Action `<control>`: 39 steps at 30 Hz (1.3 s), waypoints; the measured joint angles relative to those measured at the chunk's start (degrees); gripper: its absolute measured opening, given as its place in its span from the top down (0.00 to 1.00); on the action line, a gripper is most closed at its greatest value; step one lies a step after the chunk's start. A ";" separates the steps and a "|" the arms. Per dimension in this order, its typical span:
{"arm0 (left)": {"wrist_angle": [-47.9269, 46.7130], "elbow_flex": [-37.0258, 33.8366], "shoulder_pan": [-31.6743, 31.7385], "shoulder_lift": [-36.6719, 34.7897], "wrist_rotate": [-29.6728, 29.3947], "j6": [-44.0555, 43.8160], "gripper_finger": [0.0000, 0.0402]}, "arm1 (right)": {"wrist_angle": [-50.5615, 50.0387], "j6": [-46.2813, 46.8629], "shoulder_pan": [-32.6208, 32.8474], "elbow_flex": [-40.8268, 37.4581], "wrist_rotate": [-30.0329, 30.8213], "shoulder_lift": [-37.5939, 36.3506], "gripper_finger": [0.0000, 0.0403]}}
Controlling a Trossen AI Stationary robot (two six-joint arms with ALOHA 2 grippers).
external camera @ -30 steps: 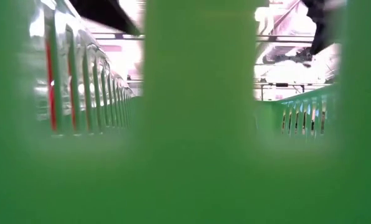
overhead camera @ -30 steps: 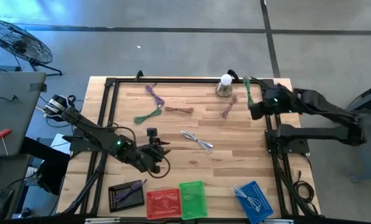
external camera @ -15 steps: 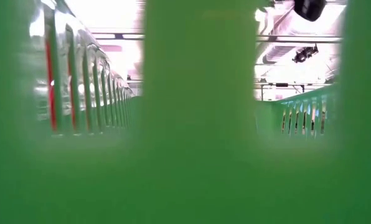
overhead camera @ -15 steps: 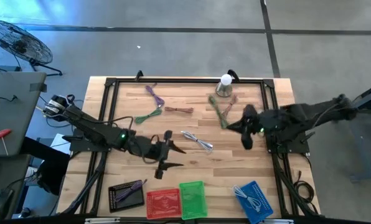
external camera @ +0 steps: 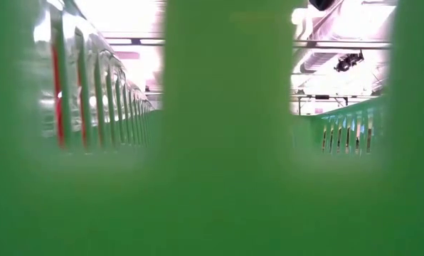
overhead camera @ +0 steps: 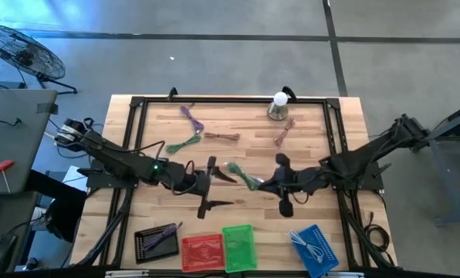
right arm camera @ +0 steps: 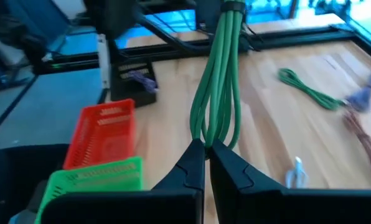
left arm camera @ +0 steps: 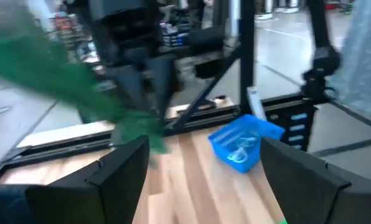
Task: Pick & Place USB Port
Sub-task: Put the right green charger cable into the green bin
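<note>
Carrying green cable (right arm camera: 220,81) pinched in right gripper (right arm camera: 205,152); left gripper (left arm camera: 201,168) wide; risks snagging between arms

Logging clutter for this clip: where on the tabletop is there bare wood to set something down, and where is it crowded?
Bare wood lies right of the right gripper, below the brown cable and above the blue basket. The middle is crowded: the right gripper holds the green cable close to the open left gripper. The front edge is lined with baskets.

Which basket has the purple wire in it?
The black basket, at the end of the row beside the red basket. A purple cable lies in it; the red one looks empty.
</note>
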 joint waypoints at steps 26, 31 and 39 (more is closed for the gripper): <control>9.26 -0.04 4.28 5.31 4.72 -2.57 0.26 | 1.22 -3.01 2.97 0.00 2.67 2.05 1.00; 10.77 -0.04 4.25 5.31 4.75 -2.79 0.26 | 1.12 -2.89 2.92 0.02 3.25 2.05 1.00; 13.77 -0.04 4.28 5.31 4.73 -2.79 0.27 | 0.97 -2.84 2.92 0.02 3.25 2.05 1.00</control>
